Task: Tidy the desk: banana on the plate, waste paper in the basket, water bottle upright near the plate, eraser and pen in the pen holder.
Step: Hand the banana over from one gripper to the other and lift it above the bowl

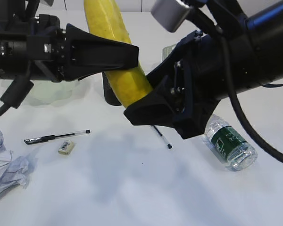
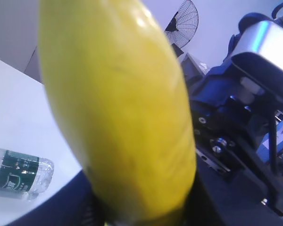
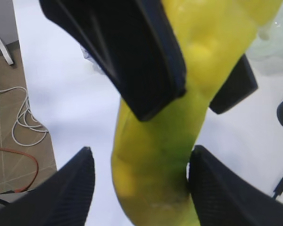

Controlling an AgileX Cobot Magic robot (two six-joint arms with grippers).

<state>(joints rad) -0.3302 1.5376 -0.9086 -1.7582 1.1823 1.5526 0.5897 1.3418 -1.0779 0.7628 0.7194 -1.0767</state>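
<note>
A round wire-guard fan (image 2: 184,21) stands in the background beyond the counter's far edge, seen in the left wrist view. Off the counter's side, in the right wrist view, a brown tiled floor (image 3: 19,155) carries a loose white cable (image 3: 26,125) coiled beside a thin red cable (image 3: 28,162). A white bracket-like piece (image 3: 2,49) rests there too.

Bright even light, soft desk (image 1: 132,197) shadows, wrist close-ups blurred
</note>
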